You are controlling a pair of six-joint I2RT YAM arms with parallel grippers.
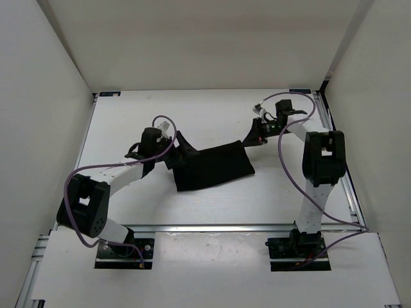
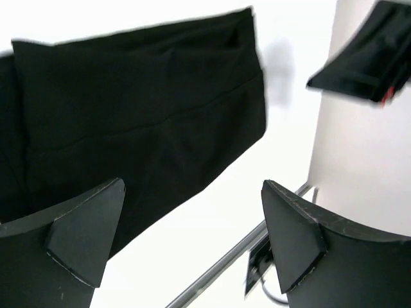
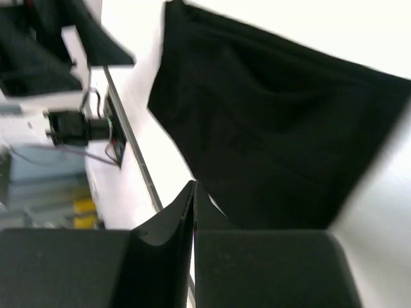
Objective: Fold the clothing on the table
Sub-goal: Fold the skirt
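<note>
At the middle of the white table (image 1: pixel 212 112), the black clothing (image 1: pixel 215 168) lay flat, its long side running left to right. The left arm bent out to the left and reached back in, its left gripper (image 1: pixel 182 153) spread wide just over the garment's left end. The right arm stood tall at the right with its forearm turned leftward. The right gripper (image 1: pixel 252 138) hung pinched closed beside the cloth's far-right corner, nothing visible between its fingers. Bare tabletop lay open on the far and near sides of the fabric. A metal rail (image 1: pixel 225 227) ran along the near edge, white walls (image 1: pixel 192 45) closed three sides, and purple cables (image 1: pixel 290 174) looped off both arms.
</note>
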